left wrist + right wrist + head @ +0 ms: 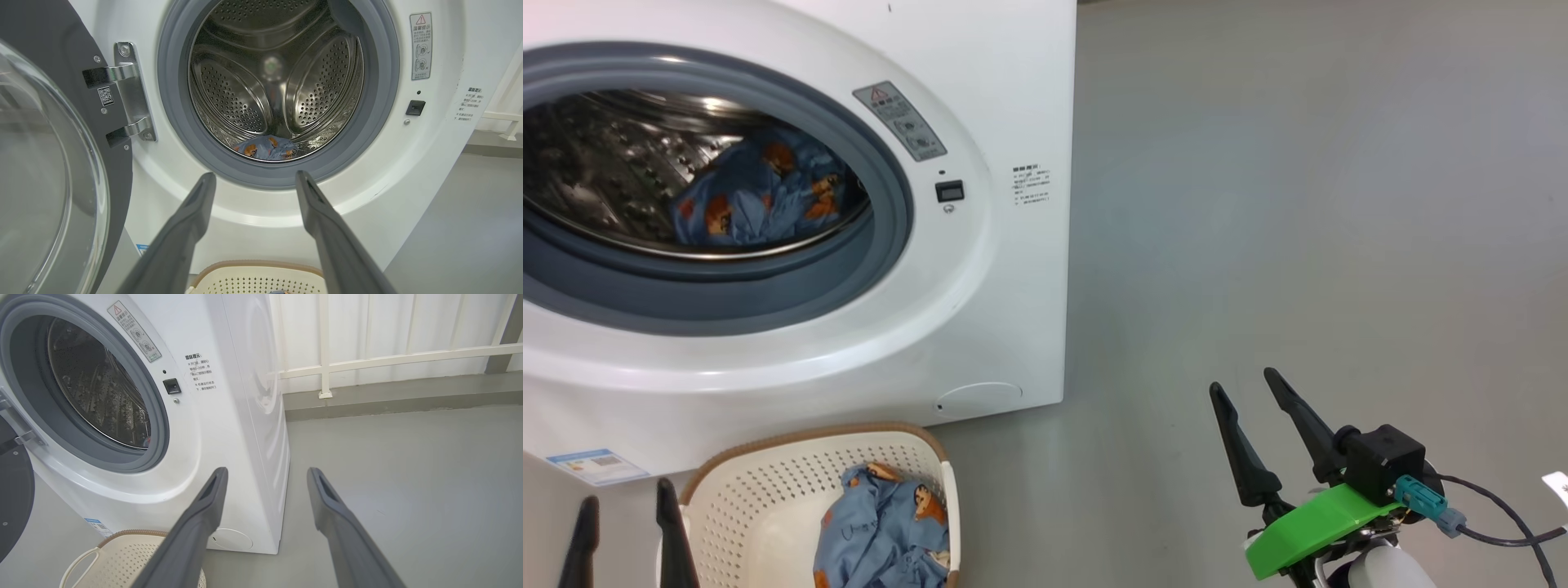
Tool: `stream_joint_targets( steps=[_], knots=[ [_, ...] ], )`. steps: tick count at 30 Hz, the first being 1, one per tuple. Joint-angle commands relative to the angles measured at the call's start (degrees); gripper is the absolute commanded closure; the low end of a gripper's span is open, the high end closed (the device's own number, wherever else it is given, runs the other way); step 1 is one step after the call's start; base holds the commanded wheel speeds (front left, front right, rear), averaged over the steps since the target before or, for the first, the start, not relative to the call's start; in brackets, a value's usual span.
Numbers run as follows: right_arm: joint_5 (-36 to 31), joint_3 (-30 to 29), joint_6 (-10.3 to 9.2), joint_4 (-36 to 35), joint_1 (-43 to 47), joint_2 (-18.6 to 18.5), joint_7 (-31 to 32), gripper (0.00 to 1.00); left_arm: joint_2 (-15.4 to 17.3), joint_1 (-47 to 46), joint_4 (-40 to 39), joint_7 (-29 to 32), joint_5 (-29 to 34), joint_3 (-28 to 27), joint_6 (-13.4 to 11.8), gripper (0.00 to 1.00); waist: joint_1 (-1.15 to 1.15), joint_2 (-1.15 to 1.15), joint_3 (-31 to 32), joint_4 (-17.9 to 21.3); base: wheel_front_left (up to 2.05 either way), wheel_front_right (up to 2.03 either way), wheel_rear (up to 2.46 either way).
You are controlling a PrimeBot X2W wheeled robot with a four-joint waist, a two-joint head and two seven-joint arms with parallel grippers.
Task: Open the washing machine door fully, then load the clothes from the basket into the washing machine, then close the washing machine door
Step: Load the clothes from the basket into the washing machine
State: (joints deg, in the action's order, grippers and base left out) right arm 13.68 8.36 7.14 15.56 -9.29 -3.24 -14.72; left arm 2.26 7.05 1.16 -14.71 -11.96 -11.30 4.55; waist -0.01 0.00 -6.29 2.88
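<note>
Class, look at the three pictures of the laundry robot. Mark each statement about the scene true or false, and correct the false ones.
1. The washing machine door stands open. True.
2. The basket is empty. False: blue printed clothes lie in it.
3. A blue garment lies inside the drum. True.
4. The left gripper holds a garment. False: it is open and empty.
5. The right gripper is shut. False: its fingers stand apart, holding nothing.
</note>
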Motion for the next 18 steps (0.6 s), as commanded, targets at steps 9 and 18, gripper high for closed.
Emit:
stream_joint_targets(
  steps=[9,18],
  knots=[
    [-1.3,1.1,0.35,-1.2,1.1,0.4,-0.3,0.00,0.6,3.5,-2.1,-0.3,0.5,0.4,-2.1,0.00,0.01,0.00,2.7,-0.1,0.00,0.00,0.00],
    [-1.5,0.9,0.35,-1.0,2.4,0.4,-0.3,0.00,0.6,6.2,-2.0,-0.3,0.6,2.8,-3.8,0.00,0.01,0.00,5.0,-1.1,0.00,0.00,0.00]
  ],
)
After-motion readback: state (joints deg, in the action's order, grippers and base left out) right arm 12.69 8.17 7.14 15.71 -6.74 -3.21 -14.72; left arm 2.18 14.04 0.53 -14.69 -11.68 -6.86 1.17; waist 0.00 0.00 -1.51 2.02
